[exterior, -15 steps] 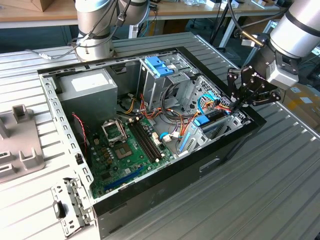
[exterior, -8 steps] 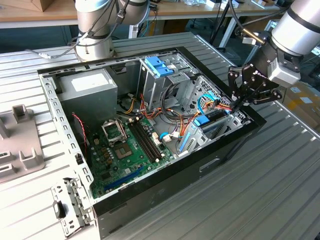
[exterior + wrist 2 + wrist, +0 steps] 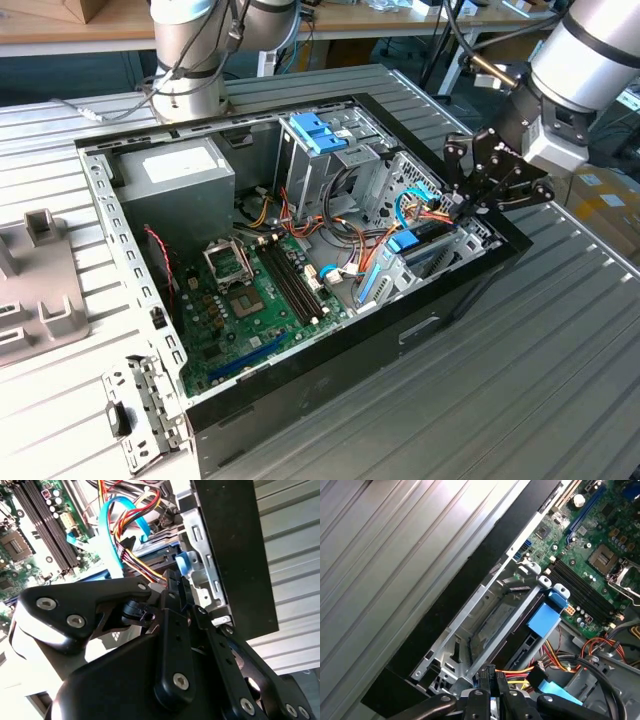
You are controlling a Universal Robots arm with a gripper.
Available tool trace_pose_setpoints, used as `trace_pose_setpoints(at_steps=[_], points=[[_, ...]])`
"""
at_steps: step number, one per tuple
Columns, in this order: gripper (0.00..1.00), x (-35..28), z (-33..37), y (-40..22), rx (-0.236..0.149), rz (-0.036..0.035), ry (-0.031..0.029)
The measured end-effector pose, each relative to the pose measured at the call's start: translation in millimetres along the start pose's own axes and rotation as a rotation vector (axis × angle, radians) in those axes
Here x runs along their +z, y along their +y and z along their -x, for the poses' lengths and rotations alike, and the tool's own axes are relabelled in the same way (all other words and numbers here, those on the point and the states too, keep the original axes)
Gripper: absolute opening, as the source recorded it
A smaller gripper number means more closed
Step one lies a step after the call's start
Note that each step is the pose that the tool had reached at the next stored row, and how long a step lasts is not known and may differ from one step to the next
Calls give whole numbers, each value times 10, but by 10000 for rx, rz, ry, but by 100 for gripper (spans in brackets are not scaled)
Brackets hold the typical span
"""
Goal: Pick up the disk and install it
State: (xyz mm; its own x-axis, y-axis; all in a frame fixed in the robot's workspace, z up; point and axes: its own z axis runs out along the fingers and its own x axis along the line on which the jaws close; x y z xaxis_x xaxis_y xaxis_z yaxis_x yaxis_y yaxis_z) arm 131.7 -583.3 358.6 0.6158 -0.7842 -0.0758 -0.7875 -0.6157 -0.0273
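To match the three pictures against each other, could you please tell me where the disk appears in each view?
Exterior view: the disk stands on edge in the corner of the case, at the exterior view's right.
First wrist view: disk in the metal bay beside the case's black wall, blue tab at its end.
Second wrist view: its blue tab shows beside the case's wall.
Shared landmark: the black memory slots on the green board.
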Motion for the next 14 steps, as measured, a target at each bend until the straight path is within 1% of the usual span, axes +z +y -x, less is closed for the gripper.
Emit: trace_pose_setpoints(at_steps=[4,9,13,14], points=[[17,8,63,3,75,-6,1],[17,19,128,-17,170,-14,4],[17,19,129,-17,174,-14,5],[17,19,129,-17,269,-21,7]])
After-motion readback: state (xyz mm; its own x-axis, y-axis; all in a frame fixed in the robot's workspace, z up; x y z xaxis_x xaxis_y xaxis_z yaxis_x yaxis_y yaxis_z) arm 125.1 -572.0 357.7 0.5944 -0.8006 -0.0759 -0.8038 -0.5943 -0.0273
